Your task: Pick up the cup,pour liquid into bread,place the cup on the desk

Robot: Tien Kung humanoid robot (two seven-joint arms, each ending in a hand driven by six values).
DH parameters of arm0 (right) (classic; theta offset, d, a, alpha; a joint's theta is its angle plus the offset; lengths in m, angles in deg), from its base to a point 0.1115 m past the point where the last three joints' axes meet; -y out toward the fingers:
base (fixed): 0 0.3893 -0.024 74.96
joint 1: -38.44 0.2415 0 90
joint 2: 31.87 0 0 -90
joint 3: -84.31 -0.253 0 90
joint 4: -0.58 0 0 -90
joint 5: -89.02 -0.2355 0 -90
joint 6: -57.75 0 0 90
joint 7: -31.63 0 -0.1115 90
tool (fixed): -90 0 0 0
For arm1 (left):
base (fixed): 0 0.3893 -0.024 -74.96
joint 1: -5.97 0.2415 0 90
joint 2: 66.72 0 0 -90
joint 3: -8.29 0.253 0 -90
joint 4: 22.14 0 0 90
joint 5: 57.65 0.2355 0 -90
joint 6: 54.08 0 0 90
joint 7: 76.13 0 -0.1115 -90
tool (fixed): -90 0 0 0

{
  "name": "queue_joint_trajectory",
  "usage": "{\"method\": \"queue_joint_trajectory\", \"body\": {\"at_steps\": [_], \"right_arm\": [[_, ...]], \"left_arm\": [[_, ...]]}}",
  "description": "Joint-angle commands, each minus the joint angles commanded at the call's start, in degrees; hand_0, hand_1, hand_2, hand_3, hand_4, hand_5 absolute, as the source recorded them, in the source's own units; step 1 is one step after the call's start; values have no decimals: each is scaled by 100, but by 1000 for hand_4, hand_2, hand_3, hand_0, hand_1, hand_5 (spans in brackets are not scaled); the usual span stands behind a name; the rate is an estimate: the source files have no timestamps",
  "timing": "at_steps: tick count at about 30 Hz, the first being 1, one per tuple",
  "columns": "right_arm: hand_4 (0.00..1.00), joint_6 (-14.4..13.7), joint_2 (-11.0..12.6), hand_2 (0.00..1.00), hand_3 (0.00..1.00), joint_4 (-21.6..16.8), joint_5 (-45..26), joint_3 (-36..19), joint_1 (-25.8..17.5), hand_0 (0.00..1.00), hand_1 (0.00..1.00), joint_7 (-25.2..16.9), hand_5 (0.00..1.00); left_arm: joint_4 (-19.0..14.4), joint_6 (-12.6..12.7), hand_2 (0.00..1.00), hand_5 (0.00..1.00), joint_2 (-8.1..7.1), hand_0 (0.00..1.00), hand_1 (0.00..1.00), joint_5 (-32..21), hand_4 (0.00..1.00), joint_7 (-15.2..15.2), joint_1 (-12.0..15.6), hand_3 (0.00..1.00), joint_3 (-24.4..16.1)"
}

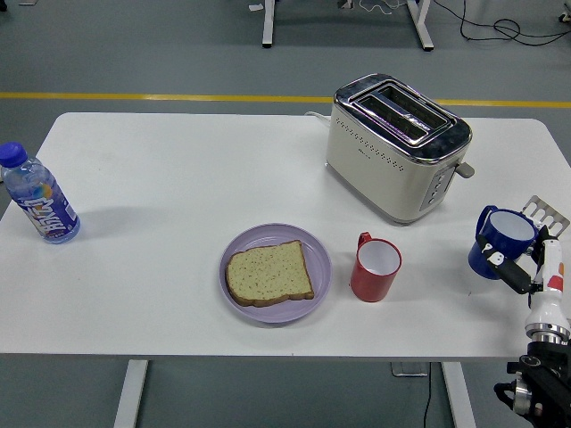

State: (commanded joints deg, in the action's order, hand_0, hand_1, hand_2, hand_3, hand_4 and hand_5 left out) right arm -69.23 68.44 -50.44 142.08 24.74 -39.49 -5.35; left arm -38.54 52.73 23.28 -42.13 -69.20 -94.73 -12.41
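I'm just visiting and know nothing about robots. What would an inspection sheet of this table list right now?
Surface: white table, looks clean.
Job's things: blue cup upright near the right edge, in the right hand; bread lying on a purple plate.
Clutter: red mug right of the plate; toaster behind it, slots showing no bread; bottle at the left edge.
Grippers: right hand holds the blue cup; left hand not seen.
Cables: a white cord behind the toaster; black cables on the floor beyond.
Surroundings: grey floor with a yellow line; legs of another table.
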Motion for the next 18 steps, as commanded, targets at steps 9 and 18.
{"method": "queue_joint_trajectory", "body": {"at_steps": [9, 18], "right_arm": [[675, 0, -34, 434, 448, 237, -47, 165, 68, 300, 272, 0, 90], [676, 0, -81, 432, 447, 413, -118, 389, 141, 297, 270, 0, 104]], "left_arm": [[0, 3, 698, 998, 0, 679, 683, -28, 251, -1, -3, 542, 7], [1, 4, 698, 998, 0, 679, 683, -16, 251, 6, -4, 542, -6]]}}
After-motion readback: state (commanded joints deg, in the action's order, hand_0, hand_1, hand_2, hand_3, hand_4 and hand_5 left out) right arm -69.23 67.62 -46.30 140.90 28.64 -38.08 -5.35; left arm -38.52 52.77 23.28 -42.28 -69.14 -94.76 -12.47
